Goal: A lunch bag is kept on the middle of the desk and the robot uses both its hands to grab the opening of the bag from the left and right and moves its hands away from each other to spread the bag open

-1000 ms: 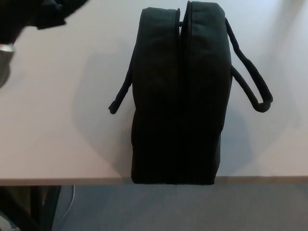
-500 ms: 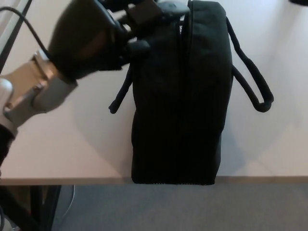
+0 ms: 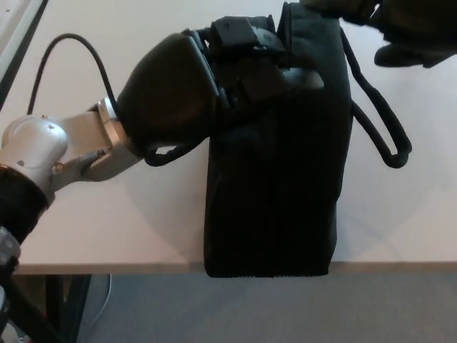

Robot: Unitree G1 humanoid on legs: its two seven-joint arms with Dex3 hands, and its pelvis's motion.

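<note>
Left hand (image 3: 214, 86): fingers (image 3: 246, 43) lay over the lunch bag (image 3: 275, 179) top, grip unclear.
Right hand (image 3: 407, 28): fingers' state unclear.
Count: 1 bag, 2 handles, 1 desk (image 3: 93, 221).

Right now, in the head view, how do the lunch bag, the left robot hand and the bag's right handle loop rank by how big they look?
1. Lunch bag, largest.
2. Left robot hand; it is nearer the camera, which may inflate it.
3. Right handle loop, smallest.

desk (image 3: 93, 236): pale top | on it: black lunch bag (image 3: 275, 193), at front edge
</note>
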